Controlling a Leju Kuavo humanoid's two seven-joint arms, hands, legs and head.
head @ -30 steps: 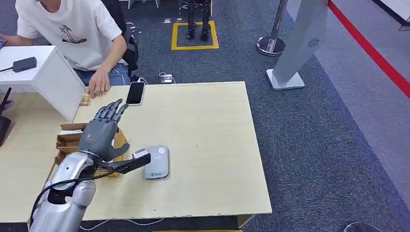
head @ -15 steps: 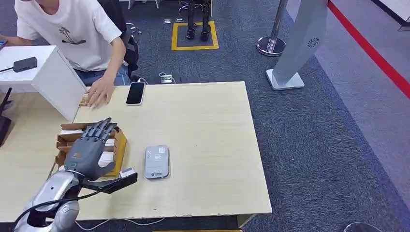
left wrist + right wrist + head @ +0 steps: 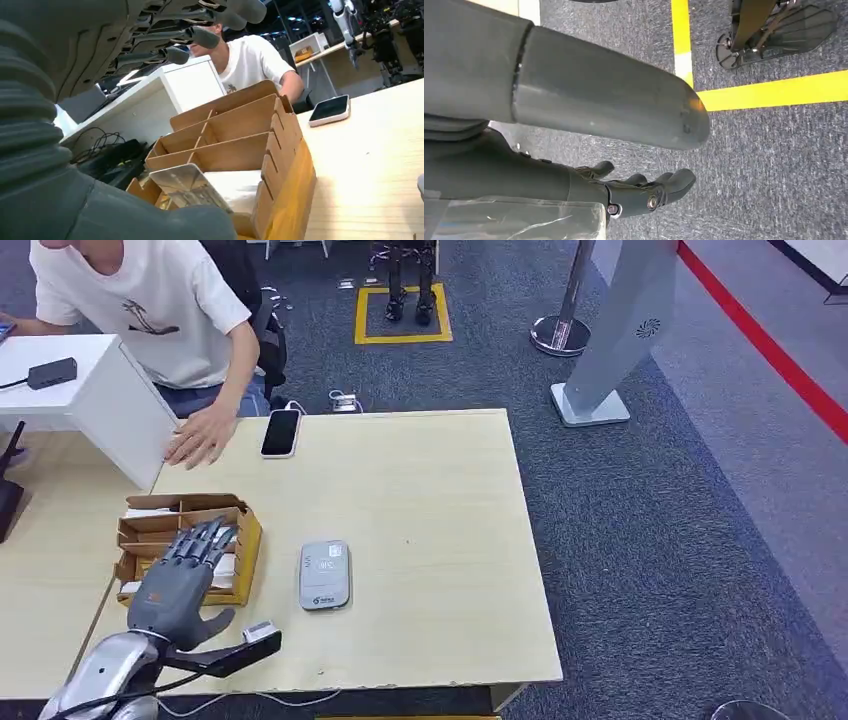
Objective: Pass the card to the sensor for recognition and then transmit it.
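— One glossy, silvery rectangular card (image 3: 186, 184) shows in the left wrist view, tilted at the near end of the brown cardboard divider box (image 3: 243, 540). A stack of white cards (image 3: 235, 182) lies just beside it in the same compartment.

— Is the left hand (image 3: 178, 585) holding it?

— No. The card's lower edge is hidden behind the thick grey thumb. From the head view the hand hovers over the box's near end, fingers straight and slightly fanned, thumb splayed out to the side.

— And the reader?

— A flat grey rounded sensor pad (image 3: 324, 575) lies on the pale wooden table (image 3: 430, 500), just beside the box and apart from the hand.

— Farther out?

— A black smartphone (image 3: 281, 432) lies at the table's far edge, and a person's hand (image 3: 200, 445) rests on the table near it, next to a white cabinet (image 3: 115, 405).

— The right hand (image 3: 624, 195)?

— Hanging over grey carpet with yellow floor tape, dark fingers loosely bent, thumb apart from them, nothing in it.
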